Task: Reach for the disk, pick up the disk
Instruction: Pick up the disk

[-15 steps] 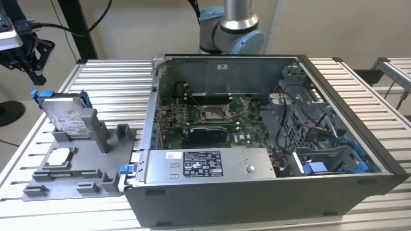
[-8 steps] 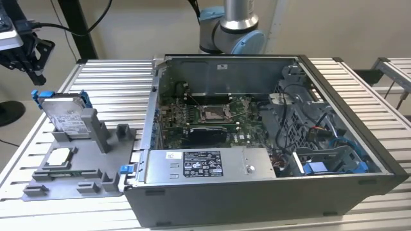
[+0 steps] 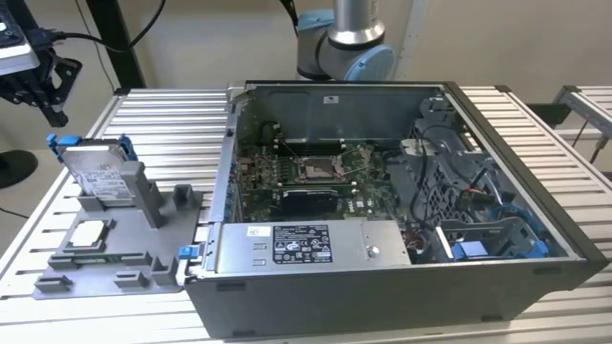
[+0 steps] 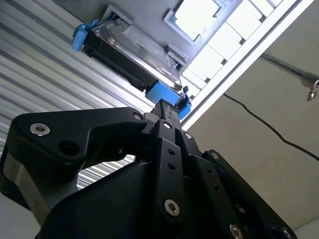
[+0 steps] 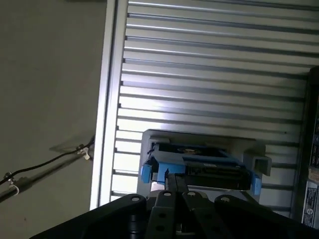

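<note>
The disk (image 3: 96, 168) is a silver hard drive with a white label in a blue bracket. It stands tilted on edge in a grey fixture (image 3: 125, 247) at the exterior view's left. My black gripper (image 3: 56, 115) hangs in the air above and to the left of it, apart from it. In the second wrist view the disk (image 4: 132, 52) lies beyond the fingertips (image 4: 162, 105), which sit pressed together with nothing between them. In the first wrist view the disk's top edge (image 5: 199, 167) and blue bracket sit just past the shut gripper (image 5: 174, 180).
An open computer case (image 3: 402, 100) fills the middle of the slatted aluminium table (image 3: 163, 122), close to the fixture's right. A small square silver chip (image 3: 88, 233) lies on the fixture. A grey box with a black label (image 3: 306, 247) sits inside the case. A cable (image 5: 50, 159) lies on the floor.
</note>
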Motion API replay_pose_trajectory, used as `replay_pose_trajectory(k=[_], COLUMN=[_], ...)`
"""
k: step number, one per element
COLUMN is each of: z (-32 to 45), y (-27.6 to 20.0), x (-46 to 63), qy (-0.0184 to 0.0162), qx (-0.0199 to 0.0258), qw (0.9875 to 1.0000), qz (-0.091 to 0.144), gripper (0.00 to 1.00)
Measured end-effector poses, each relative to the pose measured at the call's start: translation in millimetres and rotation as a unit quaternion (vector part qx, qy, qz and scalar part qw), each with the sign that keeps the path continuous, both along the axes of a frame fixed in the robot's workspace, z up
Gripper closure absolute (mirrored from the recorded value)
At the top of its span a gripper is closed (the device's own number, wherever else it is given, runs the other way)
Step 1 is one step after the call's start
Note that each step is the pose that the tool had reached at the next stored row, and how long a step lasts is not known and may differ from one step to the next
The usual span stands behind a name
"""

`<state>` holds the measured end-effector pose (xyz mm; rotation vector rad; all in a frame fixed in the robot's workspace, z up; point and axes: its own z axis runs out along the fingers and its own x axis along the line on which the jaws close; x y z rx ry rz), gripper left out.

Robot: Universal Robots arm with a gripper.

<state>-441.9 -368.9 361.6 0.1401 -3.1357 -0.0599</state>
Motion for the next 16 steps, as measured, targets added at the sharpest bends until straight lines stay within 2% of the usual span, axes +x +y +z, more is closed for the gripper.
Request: replay_pose_trajectory(k=[4, 8, 12, 16], z=[0.0, 0.1, 0.1, 0.1], y=[0.0, 0.0, 0.0, -0.1], x=[0.0, 0.0, -0.2, -0.3], qy=[0.0000, 0.0000, 0.0000, 0.0000], qx=[0.0000, 0.0000, 0.0000, 0.0000], qw=[0.9997, 0.9988, 0.9969, 0.9939], qz=[0.023, 0.050, 0.078, 0.110], gripper=[1.00, 1.00, 1.00, 1.00])
